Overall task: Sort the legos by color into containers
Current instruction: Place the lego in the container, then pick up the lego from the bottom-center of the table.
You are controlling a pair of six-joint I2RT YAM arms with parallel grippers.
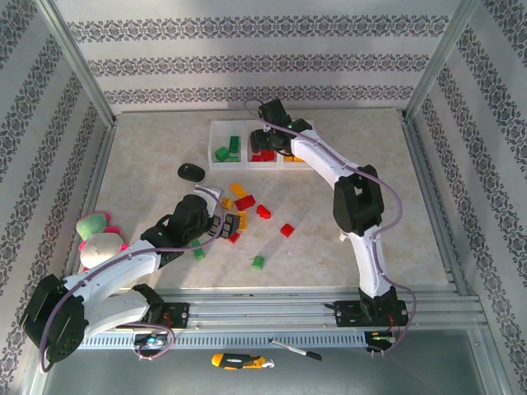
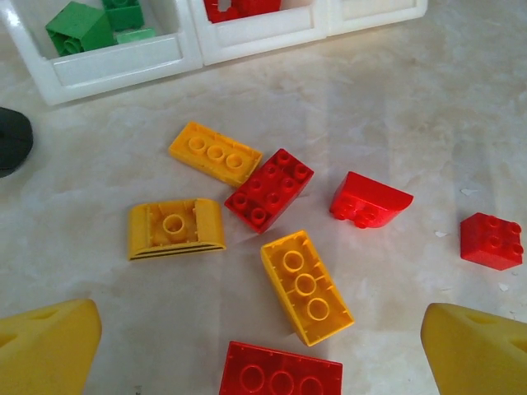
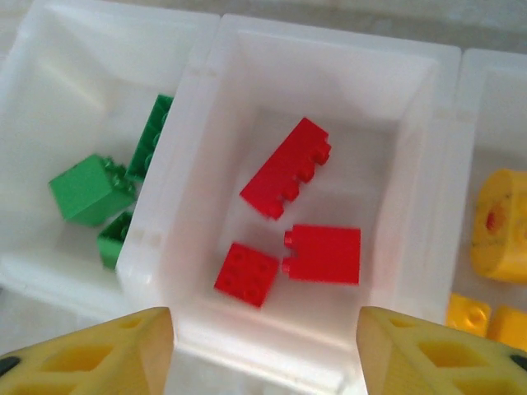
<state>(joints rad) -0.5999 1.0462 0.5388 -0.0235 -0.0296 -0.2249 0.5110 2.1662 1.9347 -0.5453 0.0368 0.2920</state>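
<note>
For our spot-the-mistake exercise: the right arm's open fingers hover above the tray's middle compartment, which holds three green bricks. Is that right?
No: the right wrist view shows the three bricks in the middle compartment are red; the green bricks lie in the compartment beside it. The rest stands.

A black oval object (image 1: 191, 172) lies on the pale marbled table (image 1: 395, 206), toward its far left. A pink, green and grey plush toy (image 1: 99, 239) sits at the table's left edge. A yellow-and-black handled tool (image 1: 239, 360) lies beyond the table's near edge, and striped patterned wallpaper (image 1: 247, 62) rises behind its far edge.
</note>
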